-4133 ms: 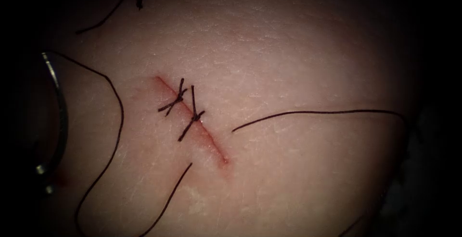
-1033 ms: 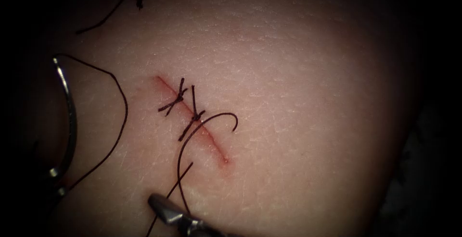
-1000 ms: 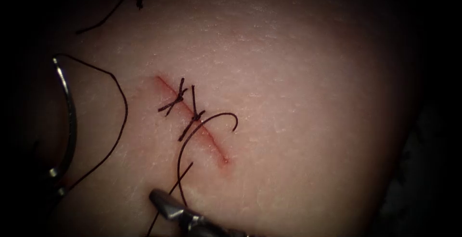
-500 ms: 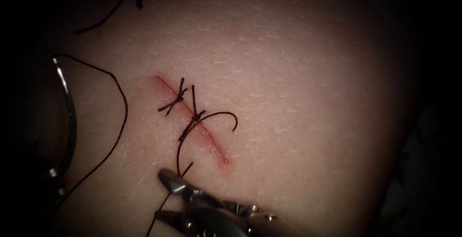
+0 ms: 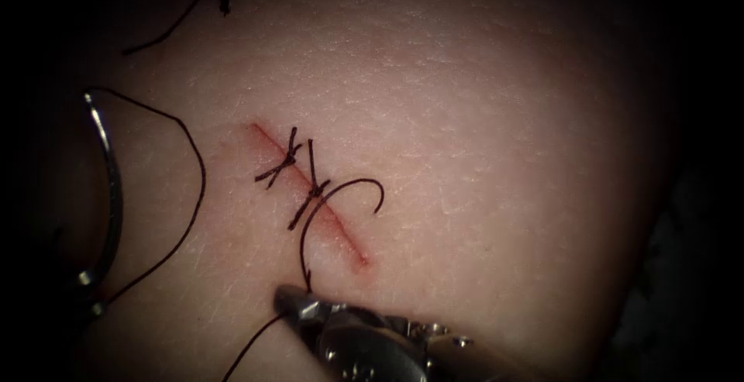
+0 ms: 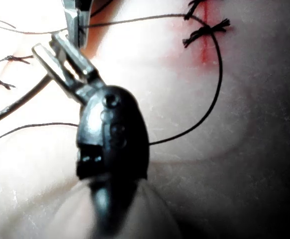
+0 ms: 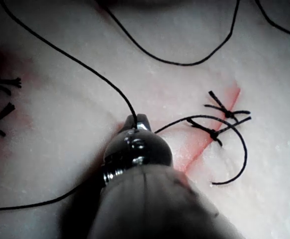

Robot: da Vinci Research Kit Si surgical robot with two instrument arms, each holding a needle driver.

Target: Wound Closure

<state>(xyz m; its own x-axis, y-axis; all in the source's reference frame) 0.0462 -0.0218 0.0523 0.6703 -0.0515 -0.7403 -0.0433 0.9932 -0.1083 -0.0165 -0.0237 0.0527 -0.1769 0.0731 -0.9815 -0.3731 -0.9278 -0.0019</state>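
— While your left tool (image 6: 48, 44) sits out at the dark edge, item one: the needle (image 5: 111, 188). Its jaws are clamped on it near the lower end of the curve, as the endoscope shows it.

— Agreed. From those jaws the curve rises to its upper end, where the thread (image 5: 194, 196) joins it. The whole needle is clear of the tissue (image 5: 480, 118), well to the left of the cut (image 5: 341, 231).

— Item two: your right tool (image 5: 291, 301). Its jaws are closed together on the thread, and the tip lies just below the cut's lower end.

— Your right wrist view confirms it: the thread enters the very tip of the right tool (image 7: 137, 119). From that tip one strand climbs to the nearer of the two knotted stitches (image 5: 314, 190). Another strand trails away from the tip on its needle side.

— Item three: the strand that climbs to that nearer knot arcs on past it, on the far side of the cut from your needle. It goes into the skin there.

— Item four: the further stitch (image 5: 283, 161), beyond the first as seen from your right tip, with both knots lying across the cut.

— Item five: one cut end of thread (image 5: 167, 29), lying loose well beyond the needle's upper end and touching neither tool.
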